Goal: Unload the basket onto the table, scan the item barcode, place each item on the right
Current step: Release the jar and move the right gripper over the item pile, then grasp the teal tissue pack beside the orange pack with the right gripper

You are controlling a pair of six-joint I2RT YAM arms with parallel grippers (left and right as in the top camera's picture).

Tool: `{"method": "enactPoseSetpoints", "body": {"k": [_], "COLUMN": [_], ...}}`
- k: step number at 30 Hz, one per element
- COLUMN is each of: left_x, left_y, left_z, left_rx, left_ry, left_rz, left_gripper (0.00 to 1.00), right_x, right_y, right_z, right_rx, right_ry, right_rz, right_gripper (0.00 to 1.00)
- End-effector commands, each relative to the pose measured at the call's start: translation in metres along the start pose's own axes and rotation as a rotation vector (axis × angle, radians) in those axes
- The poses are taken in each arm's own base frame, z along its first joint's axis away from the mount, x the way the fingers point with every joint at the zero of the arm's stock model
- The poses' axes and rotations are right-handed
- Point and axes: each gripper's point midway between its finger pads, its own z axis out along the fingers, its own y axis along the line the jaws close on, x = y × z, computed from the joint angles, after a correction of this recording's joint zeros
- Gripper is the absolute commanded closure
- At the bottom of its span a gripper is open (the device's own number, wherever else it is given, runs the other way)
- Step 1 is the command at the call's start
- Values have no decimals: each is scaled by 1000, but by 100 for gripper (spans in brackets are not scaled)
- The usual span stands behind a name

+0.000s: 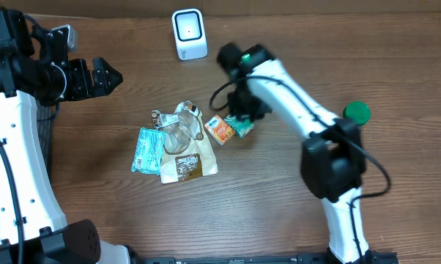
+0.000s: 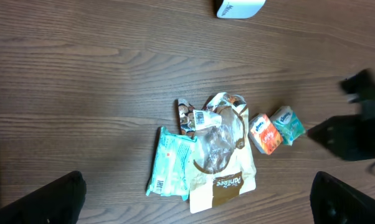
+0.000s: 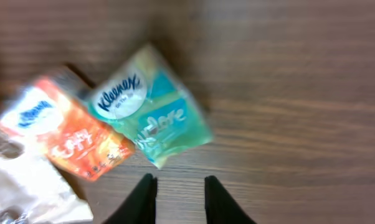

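The white barcode scanner (image 1: 189,33) stands at the back of the table, and its bottom edge shows in the left wrist view (image 2: 238,7). A green Kleenex pack (image 3: 151,112) lies flat on the wood beside an orange Kleenex pack (image 3: 69,137). My right gripper (image 3: 180,180) hovers just short of the green pack's near corner, its fingers a little apart with nothing between them. From overhead that gripper (image 1: 242,110) sits right behind the green pack (image 1: 242,126). My left gripper (image 1: 110,75) is wide open and empty at the far left.
A pile lies left of the tissue packs: a teal wipes pack (image 1: 146,150), a beige and brown bag (image 1: 185,158) and a small crinkled snack packet (image 1: 165,117). A green round lid (image 1: 357,112) rests to the right of the right arm.
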Motion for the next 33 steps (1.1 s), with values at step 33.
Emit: {"method": "enactPoseSetpoints", "body": {"k": [33], "left_x": [-1], "left_y": [-4], "left_z": [-4], "left_rx": [-2], "left_ry": [-12], "left_rz": [34], "left_gripper": [1], "right_x": [-3], "right_y": [-19], "right_z": [42], "right_rx": [-591], "right_ry": [17], "right_rz": [-98], "right_gripper": [54]}}
